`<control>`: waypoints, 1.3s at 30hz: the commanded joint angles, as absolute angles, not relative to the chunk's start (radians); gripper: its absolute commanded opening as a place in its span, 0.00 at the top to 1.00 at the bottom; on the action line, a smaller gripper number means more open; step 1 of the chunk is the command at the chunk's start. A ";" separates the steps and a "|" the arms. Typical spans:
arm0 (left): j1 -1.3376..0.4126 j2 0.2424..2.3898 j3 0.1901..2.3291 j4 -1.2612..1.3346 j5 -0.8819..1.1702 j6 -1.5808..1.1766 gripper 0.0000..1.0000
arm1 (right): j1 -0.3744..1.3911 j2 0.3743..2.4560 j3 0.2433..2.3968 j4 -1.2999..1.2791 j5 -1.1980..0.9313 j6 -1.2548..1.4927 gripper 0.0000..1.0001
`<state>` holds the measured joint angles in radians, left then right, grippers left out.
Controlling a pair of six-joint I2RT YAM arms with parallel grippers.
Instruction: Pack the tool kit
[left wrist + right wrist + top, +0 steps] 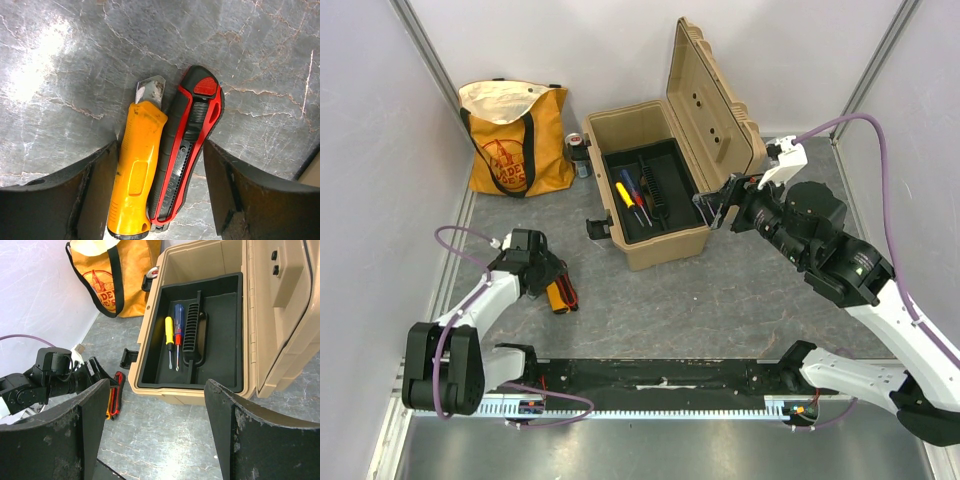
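Progress looks partial: my left end effector spreads wide around a yellow cutter and a red-black cutter, both lying unpacked on the desk. Centre desk, the toolbox stands open, with a yellow screwdriver and a blue-red screwdriver in its tray. My right end effector gapes empty beside it.

The grey marbled table is carrying an open tan toolbox near its middle. An orange tote bag is standing at the far left, with a small can between them. At the near left, 2 tools, a yellow utility knife and a red-black utility knife, are lying side by side, touching.
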<state>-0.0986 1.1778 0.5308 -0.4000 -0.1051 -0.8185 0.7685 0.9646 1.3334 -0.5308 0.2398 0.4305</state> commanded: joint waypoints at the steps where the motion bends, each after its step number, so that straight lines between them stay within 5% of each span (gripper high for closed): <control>1: -0.106 1.158 0.554 -0.417 -0.138 -0.770 0.26 | 0.770 0.971 1.362 -0.492 0.226 0.434 0.17; 5: -0.106 1.083 0.548 -0.517 -0.235 -0.805 0.28 | 0.770 0.971 1.362 -0.485 0.222 0.437 0.17; 14: -0.106 0.983 0.483 -0.497 -0.178 -0.778 0.50 | 0.770 0.980 1.359 -0.474 0.207 0.442 0.17; 30: -0.109 1.163 0.466 -0.406 -0.095 -0.732 0.54 | 0.770 0.973 1.361 -0.474 0.209 0.445 0.17; 39: -0.109 1.123 0.497 -0.462 -0.110 -0.738 0.86 | 0.770 0.965 1.359 -0.472 0.210 0.443 0.17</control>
<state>-0.1036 1.1336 0.4839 -0.3946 -0.1013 -0.7624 0.7685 0.9813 1.3334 -0.5091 0.2111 0.4381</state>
